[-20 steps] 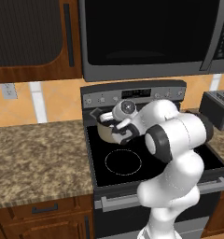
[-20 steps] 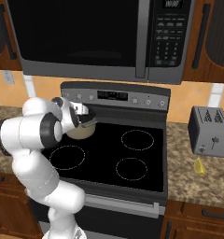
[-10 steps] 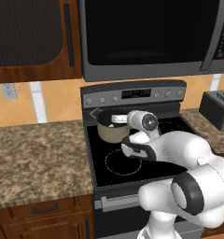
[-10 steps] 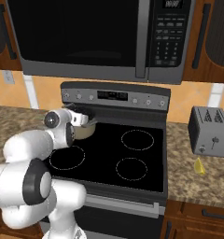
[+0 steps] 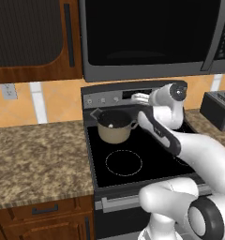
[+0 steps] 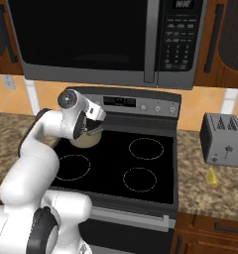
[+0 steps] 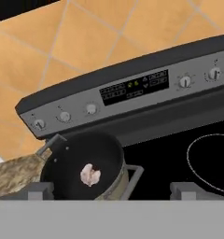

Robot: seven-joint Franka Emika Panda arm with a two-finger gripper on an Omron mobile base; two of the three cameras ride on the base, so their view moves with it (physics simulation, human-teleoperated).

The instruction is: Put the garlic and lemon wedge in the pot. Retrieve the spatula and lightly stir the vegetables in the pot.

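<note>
Since garlic (image 7: 90, 174) lies in pot (image 7: 109, 184), lift spread pincer (image 6: 93, 113) clear; fetch lemon (image 6: 212, 176) right of pot, beside toaster (image 6: 223, 139).

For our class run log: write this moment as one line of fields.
stage: garlic lies in pot | gripper: open, empty, above pot | lemon wedge: on counter near toaster | next: likely fetch lemon wedge

I see a black glass cooktop (image 6: 141, 168) with ringed burners, set between speckled granite counters (image 5: 34, 159) over wooden cabinets (image 5: 44, 218). A dark microwave (image 6: 106, 42) hangs above the stove's grey control panel (image 7: 132, 91), with an orange tiled wall (image 5: 53, 101) behind. A grey toaster (image 6: 222, 140) stands on the right counter.
</note>
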